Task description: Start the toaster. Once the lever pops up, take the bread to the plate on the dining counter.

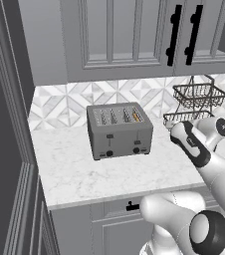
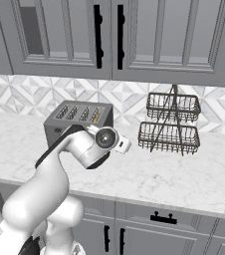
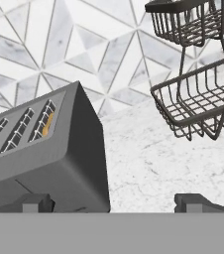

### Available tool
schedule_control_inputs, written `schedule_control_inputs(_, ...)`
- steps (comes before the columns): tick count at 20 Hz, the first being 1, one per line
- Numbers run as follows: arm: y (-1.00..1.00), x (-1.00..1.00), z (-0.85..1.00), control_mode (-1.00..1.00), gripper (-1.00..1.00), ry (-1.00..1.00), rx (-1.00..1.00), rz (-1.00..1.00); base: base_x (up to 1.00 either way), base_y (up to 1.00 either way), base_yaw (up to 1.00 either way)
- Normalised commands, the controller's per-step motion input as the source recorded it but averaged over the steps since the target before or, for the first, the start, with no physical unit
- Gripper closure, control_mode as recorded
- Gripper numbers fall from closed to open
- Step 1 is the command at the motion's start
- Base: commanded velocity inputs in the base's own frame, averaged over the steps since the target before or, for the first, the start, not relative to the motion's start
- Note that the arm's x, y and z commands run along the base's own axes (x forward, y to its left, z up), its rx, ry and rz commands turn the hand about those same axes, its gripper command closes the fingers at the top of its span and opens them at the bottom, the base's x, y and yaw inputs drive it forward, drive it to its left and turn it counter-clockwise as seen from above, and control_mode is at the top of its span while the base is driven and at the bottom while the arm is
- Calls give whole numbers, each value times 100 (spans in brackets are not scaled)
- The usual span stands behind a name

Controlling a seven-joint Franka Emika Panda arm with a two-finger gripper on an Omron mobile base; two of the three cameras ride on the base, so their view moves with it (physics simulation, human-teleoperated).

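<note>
grey metal toaster (image 1: 119, 130) sits on our marble countertop (image 1: 104, 172) against the tiled wall (image 1: 64, 102), bread (image 3: 47, 125) in its rightmost slot. a wire basket rack (image 2: 170, 124) stands well to its right. our gripper (image 3: 113, 203) hangs spread beside the toaster's right end.

The toaster (image 1: 119, 130) stands on the countertop (image 1: 84, 169), its back toward the tiled backsplash (image 1: 64, 102). The bread (image 1: 136, 116) sits in the toaster's rightmost slot. On the toaster's front, the lever (image 1: 137, 143) lies right of its twin tab (image 1: 109, 136). Right of the toaster, apart from it, stands a two-tier wire basket (image 2: 169, 124). Above the toaster hang the wall cabinets (image 1: 129, 35). The gripper (image 3: 111, 203) hovers near the toaster's right side.
</note>
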Motion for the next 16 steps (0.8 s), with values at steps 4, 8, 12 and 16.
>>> schedule_control_inputs(4, 0, 0, 0, -100, -100, 0, 0, 0, 0, 0, 0)
schedule_control_inputs(8, 0, 0, 0, -100, -100, 0, 0, 0, 0, 0, 0)
schedule_control_inputs(12, 0, 0, 0, -100, -100, 0, 0, 0, 0, 0, 0)
schedule_control_inputs(16, 0, 0, 0, -100, -100, 0, 0, 0, 0, 0, 0)
